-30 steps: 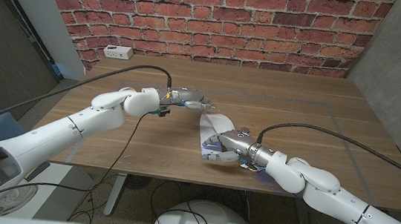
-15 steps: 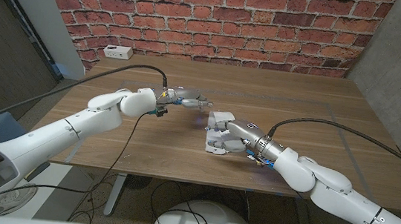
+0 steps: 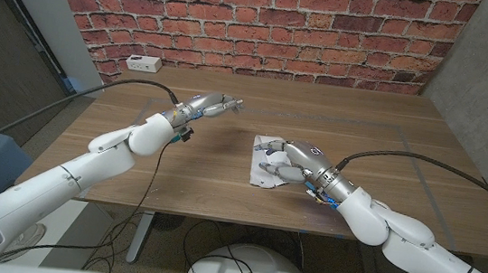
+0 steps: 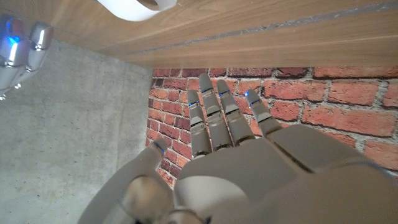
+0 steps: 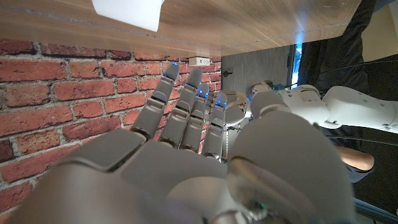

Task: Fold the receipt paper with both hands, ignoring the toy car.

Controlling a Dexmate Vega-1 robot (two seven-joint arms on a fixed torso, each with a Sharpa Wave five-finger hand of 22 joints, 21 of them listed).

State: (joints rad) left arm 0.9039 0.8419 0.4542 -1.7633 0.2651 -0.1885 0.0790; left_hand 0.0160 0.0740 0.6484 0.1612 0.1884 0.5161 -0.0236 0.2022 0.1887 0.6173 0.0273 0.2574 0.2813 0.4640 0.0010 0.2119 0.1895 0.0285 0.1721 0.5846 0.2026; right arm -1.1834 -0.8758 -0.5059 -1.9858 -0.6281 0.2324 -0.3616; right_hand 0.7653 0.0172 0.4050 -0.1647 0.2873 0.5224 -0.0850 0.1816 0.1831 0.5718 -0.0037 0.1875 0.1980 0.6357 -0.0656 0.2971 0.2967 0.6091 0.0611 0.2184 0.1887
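table: matt wood | receipt paper: white paper | wall: rough brick

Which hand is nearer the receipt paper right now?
Right. The right hand is over the receipt paper, while the left hand is raised off to the paper's left, clear of it.

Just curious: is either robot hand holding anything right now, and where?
Nothing is held. The left hand hangs open; the right hand hovers open over the paper.

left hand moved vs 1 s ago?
Yes. The left hand has lifted higher and drawn back toward the brick wall, away from the right hand.
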